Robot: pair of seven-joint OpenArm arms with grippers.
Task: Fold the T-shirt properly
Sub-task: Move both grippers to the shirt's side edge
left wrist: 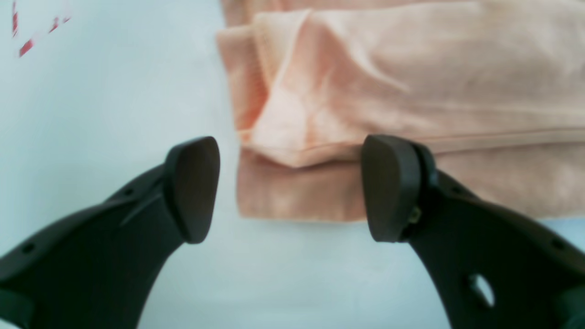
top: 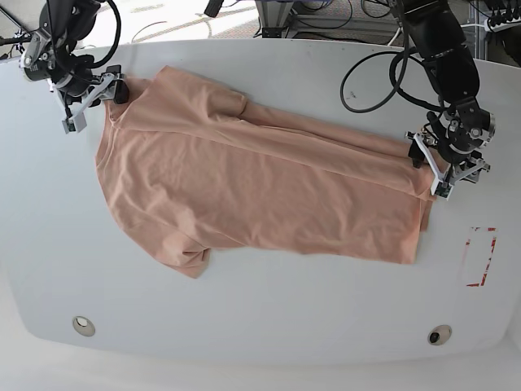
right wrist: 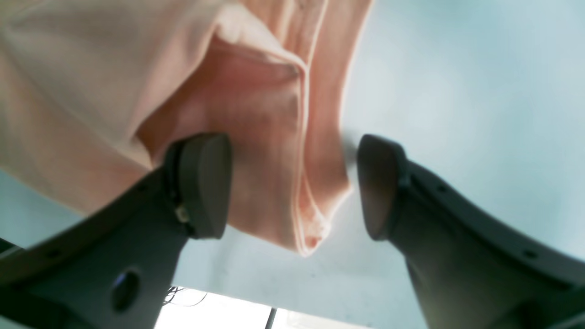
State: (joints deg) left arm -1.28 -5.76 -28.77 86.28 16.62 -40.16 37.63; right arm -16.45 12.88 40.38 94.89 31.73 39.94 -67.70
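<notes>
One T-shirt (top: 252, 191), two grippers and one white table (top: 260, 318) are counted in the base view, plus two small round fittings near the table's bottom edge, one at lower left (top: 83, 326) and one at lower right (top: 440, 335). One red-and-white marking (top: 480, 257) is seen on the table at mid right.

The shirt is laid across the table's centre, partly folded lengthwise: an upper strip is doubled over along the top edge. Its long axis runs approx. left to right across the frame, dipping slightly toward the right. The collar/shoulder end is pointed to the upper left, the hem end to the right. One short sleeve (top: 186, 259) is seen sticking out at bottom left-centre.

The left gripper (top: 442, 167) is placed at the hem end, mid right of the base view. In the left wrist view (left wrist: 292, 187) the jaws are seen spread wide, w/ layered hem corner between and beyond them; one pad (left wrist: 390, 187) is over the fabric, the other over bare table. No cloth is seen pinched.

The right gripper (top: 91, 102) is placed at the shoulder end, upper left. In the right wrist view (right wrist: 292, 185) the jaws are apart, fairly wide, w/ a fold of shirt fabric hanging between them; whether the cloth is touched cannot be told.
</notes>
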